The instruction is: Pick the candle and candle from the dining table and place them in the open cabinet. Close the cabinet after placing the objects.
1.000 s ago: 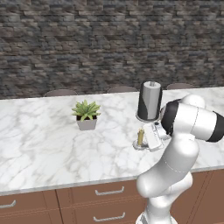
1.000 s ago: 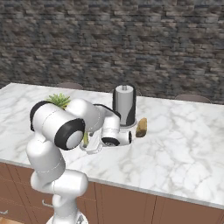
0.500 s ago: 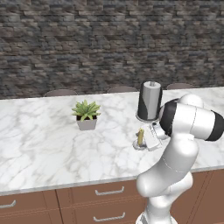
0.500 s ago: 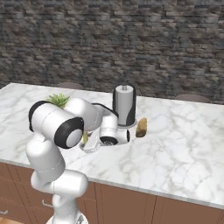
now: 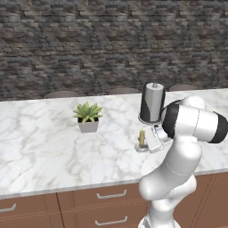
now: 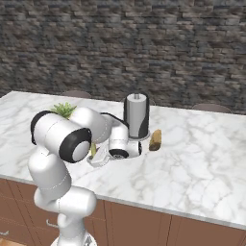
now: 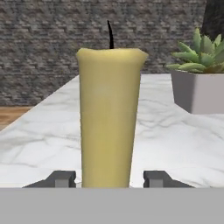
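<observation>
On the dining table, one candle stands between the end effector's two parted, untouching fingertips.

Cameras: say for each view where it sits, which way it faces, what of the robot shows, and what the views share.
Left base view: behind the arm's left, looking down over the dining table; arm rises lower right.
Right base view: behind its right, same table; arm lower left, bread-like lump beside the paper-towel stand.
Hand view: low, level along the gripper at the candle; fingers flank it with gaps.
Shared: candle, potted plant.
</observation>
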Controlling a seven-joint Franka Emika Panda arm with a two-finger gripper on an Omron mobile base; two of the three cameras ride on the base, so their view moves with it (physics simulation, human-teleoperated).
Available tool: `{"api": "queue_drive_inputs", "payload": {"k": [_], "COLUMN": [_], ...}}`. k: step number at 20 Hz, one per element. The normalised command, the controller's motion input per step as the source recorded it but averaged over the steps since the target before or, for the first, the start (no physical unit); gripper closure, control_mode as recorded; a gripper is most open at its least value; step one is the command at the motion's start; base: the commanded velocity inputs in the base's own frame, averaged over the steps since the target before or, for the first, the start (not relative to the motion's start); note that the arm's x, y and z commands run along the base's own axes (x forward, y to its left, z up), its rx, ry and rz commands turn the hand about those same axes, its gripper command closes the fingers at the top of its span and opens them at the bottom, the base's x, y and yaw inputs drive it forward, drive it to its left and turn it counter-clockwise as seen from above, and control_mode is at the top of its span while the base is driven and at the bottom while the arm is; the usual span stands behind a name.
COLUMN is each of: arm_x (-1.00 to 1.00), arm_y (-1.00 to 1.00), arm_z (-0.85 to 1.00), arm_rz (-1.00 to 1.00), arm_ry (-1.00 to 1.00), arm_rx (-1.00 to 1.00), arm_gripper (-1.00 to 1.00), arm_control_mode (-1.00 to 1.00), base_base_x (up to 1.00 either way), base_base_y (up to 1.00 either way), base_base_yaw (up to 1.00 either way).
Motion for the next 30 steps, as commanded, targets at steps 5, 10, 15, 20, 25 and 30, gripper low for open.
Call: {"api": "queue_drive_inputs", "payload": {"k": [5,10,15,20,25,30], "arm_x": [0.00,-0.06,-0.18,-0.22,-0.28,-0.34], "arm_y": [0.00,0.00,0.00,0.00,0.00,0.00], "arm_z": [0.00,0.11,0.27,0.36,0.37,0.33], "arm_rz": [0.00,0.01,0.04,0.02,0.00,0.00], "arm_ry": [0.02,0.01,0.01,0.08,0.08,0.00], "arm_rx": [0.00,0.01,0.00,0.00,0.00,0.00], "arm_gripper": [1.00,1.00,1.00,1.00,1.00,1.00], "arm_control_mode": [-1.00,-1.00,-1.00,-1.00,-1.00,-1.00], "base_base_x": [0.00,0.00,0.00,0.00,0.00,0.00], "base_base_y": [0.00,0.00,0.00,0.00,0.00,0.00], "base_base_yaw": [0.00,0.00,0.00,0.00,0.00,0.00]}}
